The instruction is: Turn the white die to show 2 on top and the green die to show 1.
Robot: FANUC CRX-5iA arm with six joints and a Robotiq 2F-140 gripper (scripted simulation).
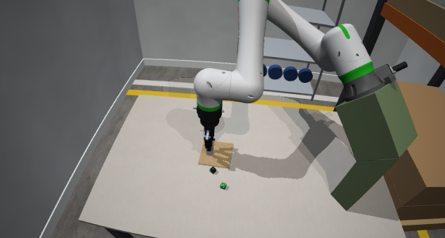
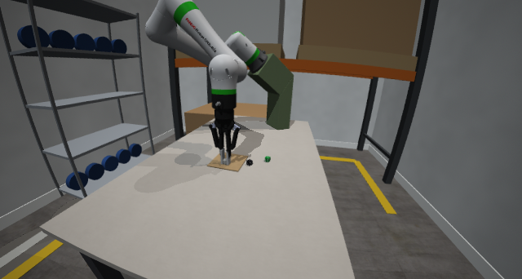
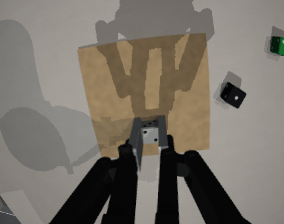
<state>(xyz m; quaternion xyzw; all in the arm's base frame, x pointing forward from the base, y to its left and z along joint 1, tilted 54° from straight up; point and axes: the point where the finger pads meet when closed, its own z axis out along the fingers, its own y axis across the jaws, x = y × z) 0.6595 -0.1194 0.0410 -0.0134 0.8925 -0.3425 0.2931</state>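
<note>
The white die [image 3: 150,135] is between the fingertips over the near part of the tan mat [image 1: 222,163] [image 2: 237,167] [image 3: 193,125]. Its bright face, toward the wrist camera, shows two pips; a darker side face also has pips. My gripper [image 1: 209,152] [image 2: 225,163] [image 3: 150,127] points down and is shut on the white die, at or just above the mat; any small gap under it is hidden. The green die [image 1: 223,185] [image 2: 267,159] [image 3: 282,46] lies on the table off the mat, with several pips on its bright face.
The black die [image 1: 213,170] [image 2: 249,162] [image 3: 233,95] lies on the table [image 1: 156,196] [image 2: 196,222] just beside the mat, between it and the green die, with one pip on its bright face. The green robot pedestal [image 1: 372,137] [image 2: 279,95] stands farther off on the table.
</note>
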